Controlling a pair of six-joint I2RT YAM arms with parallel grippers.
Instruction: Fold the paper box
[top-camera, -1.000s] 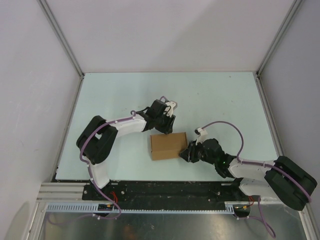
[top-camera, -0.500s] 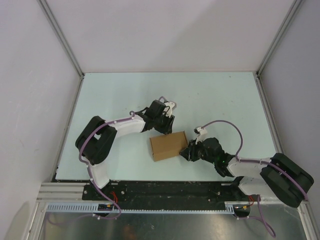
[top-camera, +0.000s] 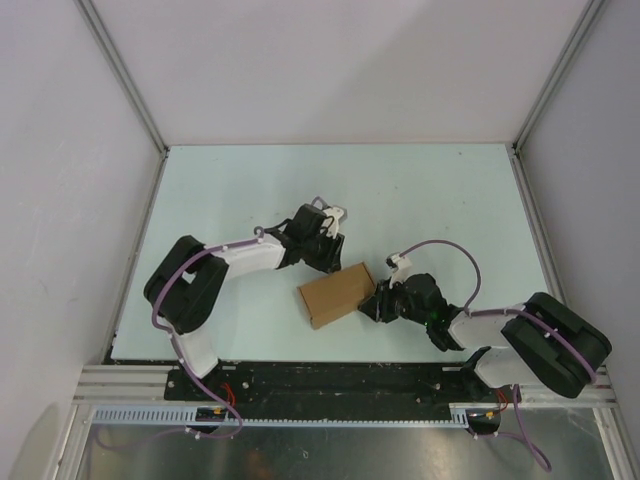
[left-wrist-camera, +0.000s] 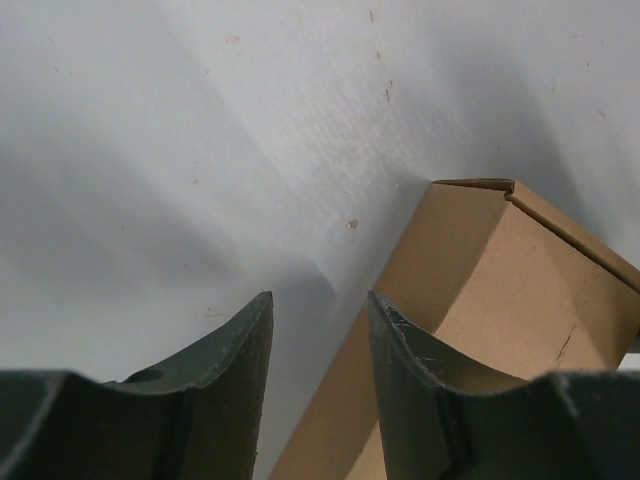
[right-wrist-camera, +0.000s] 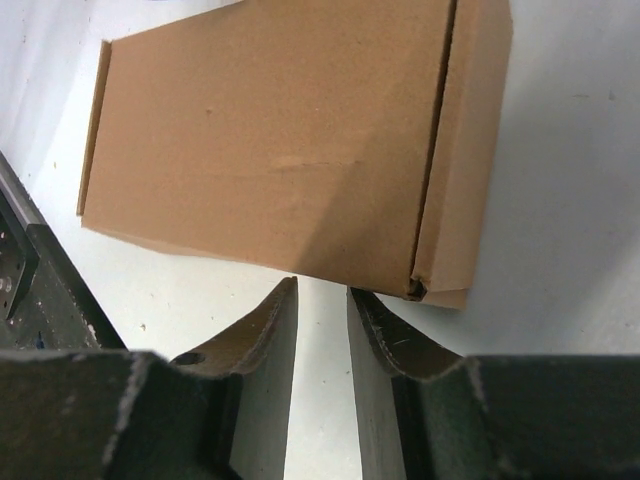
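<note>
The pale table (top-camera: 430, 190) carries everything. The left arm (top-camera: 215, 270) bends in from one side and the right arm (top-camera: 510, 335) from the other. Between them, near the table's front edge, lies the paper box (top-camera: 335, 294), closed up and turned a little askew. The left gripper (top-camera: 325, 250) sits at its far side, fingers apart over bare table, one finger (left-wrist-camera: 410, 360) against the box wall. The right gripper (right-wrist-camera: 322, 300) has a narrow gap, nothing in it, tips just short of the box edge
</note>
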